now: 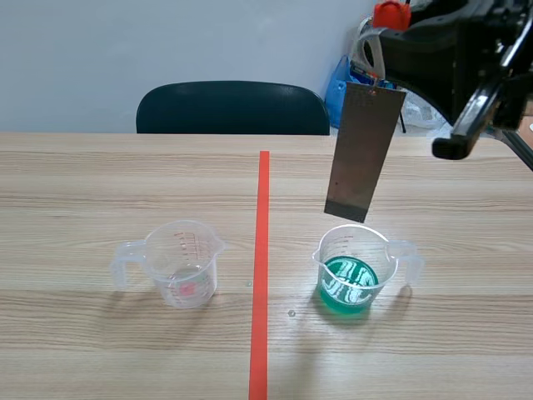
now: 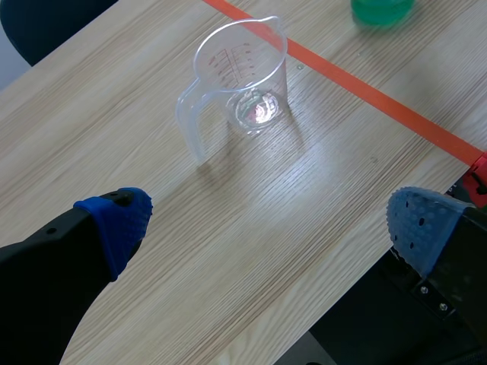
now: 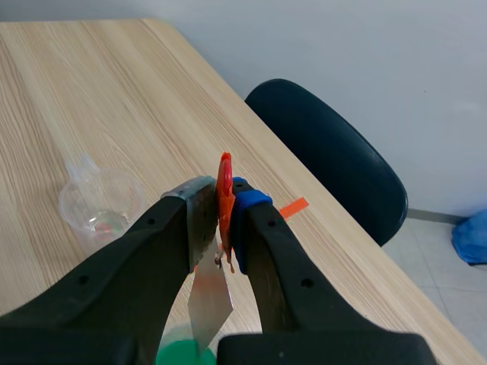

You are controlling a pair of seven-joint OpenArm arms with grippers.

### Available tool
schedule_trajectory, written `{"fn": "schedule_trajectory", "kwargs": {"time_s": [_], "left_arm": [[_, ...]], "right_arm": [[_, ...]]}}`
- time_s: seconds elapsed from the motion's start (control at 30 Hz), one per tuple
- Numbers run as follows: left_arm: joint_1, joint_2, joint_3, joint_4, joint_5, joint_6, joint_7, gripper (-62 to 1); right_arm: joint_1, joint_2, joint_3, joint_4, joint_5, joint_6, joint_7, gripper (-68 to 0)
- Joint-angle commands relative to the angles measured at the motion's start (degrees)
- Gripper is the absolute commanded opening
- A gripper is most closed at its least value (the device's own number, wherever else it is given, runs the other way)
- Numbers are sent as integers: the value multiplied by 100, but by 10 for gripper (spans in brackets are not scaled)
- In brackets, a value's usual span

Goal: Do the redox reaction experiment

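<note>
A grey metal strip (image 1: 364,150) hangs upright from an orange-red clip (image 1: 390,14), and my right gripper (image 1: 406,21) is shut on that clip. The strip's lower end floats just above a clear plastic beaker of green liquid (image 1: 354,271), not touching the liquid. In the right wrist view the clip (image 3: 225,190) is pinched between my right gripper (image 3: 225,217) fingers, with the strip (image 3: 209,300) hanging below over the green liquid (image 3: 186,355). A second beaker (image 1: 181,262) holding a little clear liquid stands left of the tape. My left gripper (image 2: 270,220) is open, well short of that beaker (image 2: 240,76).
An orange-red tape line (image 1: 261,267) runs down the table between the beakers. A dark chair (image 1: 233,108) stands behind the far edge, with a blue bag (image 1: 341,83) beside it. The table's near edge shows beside the left gripper's fingers (image 2: 422,228).
</note>
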Motion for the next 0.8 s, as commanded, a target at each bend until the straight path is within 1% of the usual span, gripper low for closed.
{"fn": "schedule_trajectory", "kwargs": {"time_s": [0.0, 0.1, 0.3, 0.4, 0.77], "left_arm": [[7, 55, 17, 46, -72, 11, -101, 14], [7, 55, 17, 46, -72, 11, -98, 14], [7, 55, 17, 46, -72, 11, -101, 14], [7, 55, 17, 46, -72, 11, -98, 14], [7, 55, 17, 46, -72, 11, -98, 14]], "right_arm": [[-74, 109, 144, 55, 92, 87, 168, -669], [-378, 160, 407, 55, 175, 168, 238, -669], [-874, 157, 927, 66, 190, 348, 389, -669], [-1029, 157, 1121, 66, 190, 367, 448, -669], [-1040, 155, 1161, 66, 188, 385, 535, -669]]}}
